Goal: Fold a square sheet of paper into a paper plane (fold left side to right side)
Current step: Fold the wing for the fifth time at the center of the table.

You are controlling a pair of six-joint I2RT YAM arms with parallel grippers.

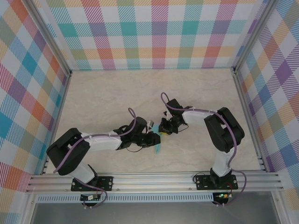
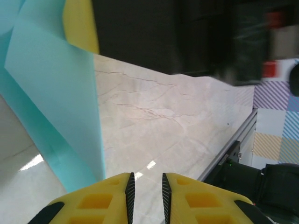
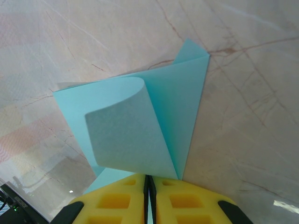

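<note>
Right gripper [image 3: 148,198] clamped on the curled square sheet of paper [image 3: 135,126]. Left gripper [image 2: 146,191] slightly parted, just beside the sheet. Both arms bent inward, low over the table [image 1: 107,93].

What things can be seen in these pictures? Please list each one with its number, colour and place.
sheet of paper: one, teal, partly folded with one flap curling over, near the middle of the table
table: one, beige marble pattern, under everything
walls: three, plaid in many colours, at the left, far and right sides
frame rail: one, silver metal, along the near edge
left arm, right arm: one each, black and white, bases on the rail
left gripper: one, yellow fingers, slightly apart and empty, beside the paper
right gripper: one, yellow fingers, shut on the paper's edge
</note>
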